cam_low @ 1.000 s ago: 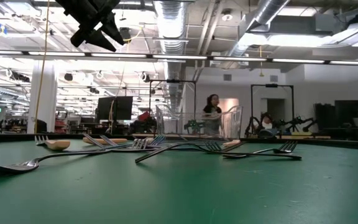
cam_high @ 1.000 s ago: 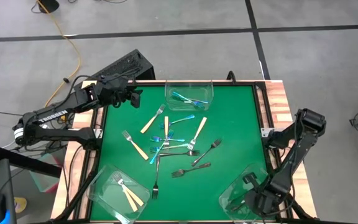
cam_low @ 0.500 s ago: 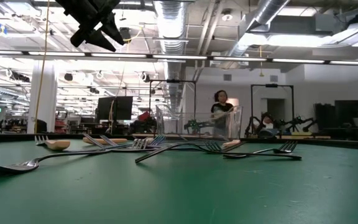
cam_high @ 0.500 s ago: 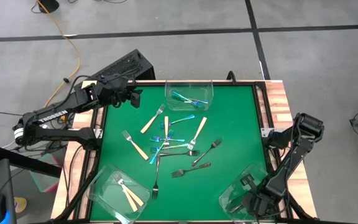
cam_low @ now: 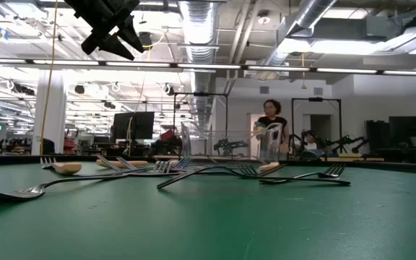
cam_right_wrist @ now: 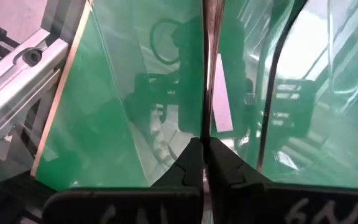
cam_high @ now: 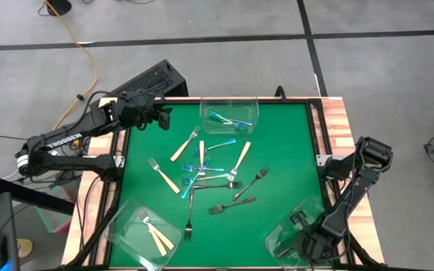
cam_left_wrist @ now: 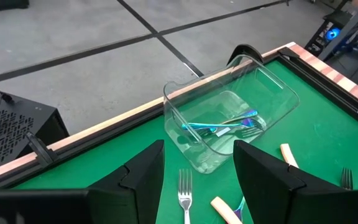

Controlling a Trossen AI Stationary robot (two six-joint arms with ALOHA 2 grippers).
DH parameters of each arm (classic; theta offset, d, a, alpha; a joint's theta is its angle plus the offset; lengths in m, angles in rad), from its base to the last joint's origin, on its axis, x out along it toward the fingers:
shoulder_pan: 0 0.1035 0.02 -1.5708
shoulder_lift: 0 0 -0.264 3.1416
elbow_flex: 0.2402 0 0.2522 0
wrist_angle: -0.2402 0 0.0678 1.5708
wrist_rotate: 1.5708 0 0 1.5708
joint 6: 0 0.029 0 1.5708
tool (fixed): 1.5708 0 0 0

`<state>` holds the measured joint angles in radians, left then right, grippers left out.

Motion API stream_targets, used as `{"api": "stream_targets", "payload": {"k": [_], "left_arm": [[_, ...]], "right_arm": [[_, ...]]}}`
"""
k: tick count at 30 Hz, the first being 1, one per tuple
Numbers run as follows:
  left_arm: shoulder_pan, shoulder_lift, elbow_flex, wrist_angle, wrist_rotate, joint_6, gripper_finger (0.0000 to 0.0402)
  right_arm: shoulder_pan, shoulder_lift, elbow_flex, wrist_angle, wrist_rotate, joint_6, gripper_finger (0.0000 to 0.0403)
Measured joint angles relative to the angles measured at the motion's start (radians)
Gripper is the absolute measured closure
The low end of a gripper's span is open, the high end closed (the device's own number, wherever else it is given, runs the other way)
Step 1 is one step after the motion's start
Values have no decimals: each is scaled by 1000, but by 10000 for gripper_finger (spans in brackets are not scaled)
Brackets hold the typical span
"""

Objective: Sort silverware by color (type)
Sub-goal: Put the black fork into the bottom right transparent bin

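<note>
1. The green felt surface (cam_high: 292, 150) carries slim forks (cam_high: 202, 177) scattered about its centre, long axes lying every way; three clear tubs sit at 12, 7 and 5 o'clock.
2. Right pincer (cam_high: 301, 245), fingers pressed together around a thin dark metal handle, hangs in the 5 o'clock tub (cam_high: 296, 233).
3. Left pincer (cam_high: 163, 118), partly open and empty, hovers at 10 o'clock, nearer the pile.

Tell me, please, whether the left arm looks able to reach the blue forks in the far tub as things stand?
Probably yes. The left gripper hangs open above the table's far left corner, facing the far tub, and nothing stands between it and the blue forks inside.
</note>
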<state>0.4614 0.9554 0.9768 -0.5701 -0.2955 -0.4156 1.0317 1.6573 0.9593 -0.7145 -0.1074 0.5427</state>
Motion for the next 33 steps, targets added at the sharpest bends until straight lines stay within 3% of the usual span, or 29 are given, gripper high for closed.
{"api": "stream_targets", "payload": {"k": [18,28,33], "left_arm": [[0,0,0,0,0,0,226],[0,0,0,0,0,0,226],[0,0,0,0,-7,0,226]], "right_arm": [[-7,-3,-43,30,-30,59,376],[-7,-1,-45,22,-27,62,316],[-7,-1,-45,22,-28,62,306]]}}
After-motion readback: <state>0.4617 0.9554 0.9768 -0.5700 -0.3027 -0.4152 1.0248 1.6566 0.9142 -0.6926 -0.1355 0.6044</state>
